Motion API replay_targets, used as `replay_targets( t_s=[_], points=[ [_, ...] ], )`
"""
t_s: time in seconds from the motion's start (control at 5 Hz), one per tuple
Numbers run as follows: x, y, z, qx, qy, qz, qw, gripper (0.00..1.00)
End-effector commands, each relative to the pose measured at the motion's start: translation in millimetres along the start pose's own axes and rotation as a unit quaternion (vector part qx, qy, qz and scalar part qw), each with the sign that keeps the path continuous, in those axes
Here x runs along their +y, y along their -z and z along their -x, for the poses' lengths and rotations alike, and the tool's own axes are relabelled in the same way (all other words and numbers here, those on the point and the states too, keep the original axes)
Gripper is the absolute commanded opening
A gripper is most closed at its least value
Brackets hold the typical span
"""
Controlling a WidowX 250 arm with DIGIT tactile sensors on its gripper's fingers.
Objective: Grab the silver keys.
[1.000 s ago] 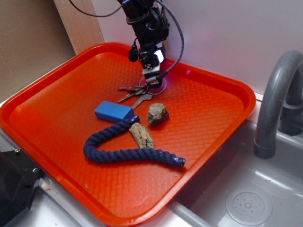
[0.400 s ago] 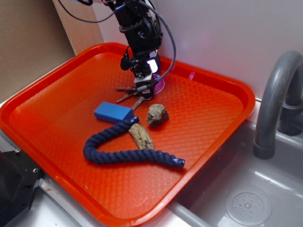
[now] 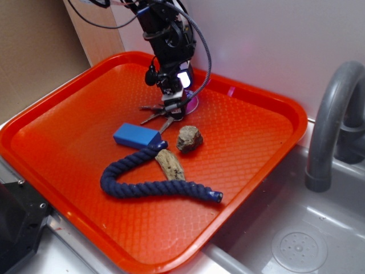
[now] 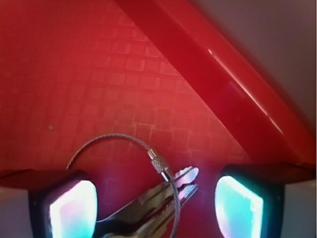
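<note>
**A:** Which step is in hand?

**B:** I judge it the final approach before the grasp. The end effector [image 3: 173, 105] hangs low over the silver keys [image 3: 161, 116], which lie flat on the orange tray [image 3: 68, 142], toward its far side. Nothing is lifted yet.

**A:** Are the fingers spread or pressed together?

**B:** Spread. In the wrist view the two fingertips [image 4: 69, 208] stand well apart at the lower corners, and nothing is pinched between them.

**A:** Where do the keys sit against them?

**B:** Between the two pads. The wire ring [image 4: 124, 148] curves up across the gap, with its small threaded clasp near the middle, and the key heads [image 4: 176, 186] lie just beneath it, closer to the pad on the view's right. The blades run down out of the frame. I cannot tell whether the tips touch the tray.

**A:** What does the next move call for?

**B:** Probably a short drop if any height is left, then closing on the key heads or ring. Flat metal on a textured tray may slip, so the pads need to get low. The blue block [image 3: 137, 135] and the brown rock [image 3: 189, 137] lie near but clear of the fingers.
</note>
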State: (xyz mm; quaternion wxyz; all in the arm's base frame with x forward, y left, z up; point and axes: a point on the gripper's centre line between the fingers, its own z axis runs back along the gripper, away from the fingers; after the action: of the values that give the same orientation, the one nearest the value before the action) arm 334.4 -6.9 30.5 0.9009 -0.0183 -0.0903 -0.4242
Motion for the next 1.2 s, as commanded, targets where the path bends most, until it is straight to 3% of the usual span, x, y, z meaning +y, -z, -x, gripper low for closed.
replay_targets(
  t_s=[0.0,0.8,1.0],
  points=[
    [-33,1,-19,0.004,0.01,-0.001,1.0,0.0],
    [-58,-26,-15,-0.009,-0.004,-0.003,1.0,0.12],
    [-60,-31,-13,-0.009,-0.022,-0.015,1.0,0.09]
  ],
)
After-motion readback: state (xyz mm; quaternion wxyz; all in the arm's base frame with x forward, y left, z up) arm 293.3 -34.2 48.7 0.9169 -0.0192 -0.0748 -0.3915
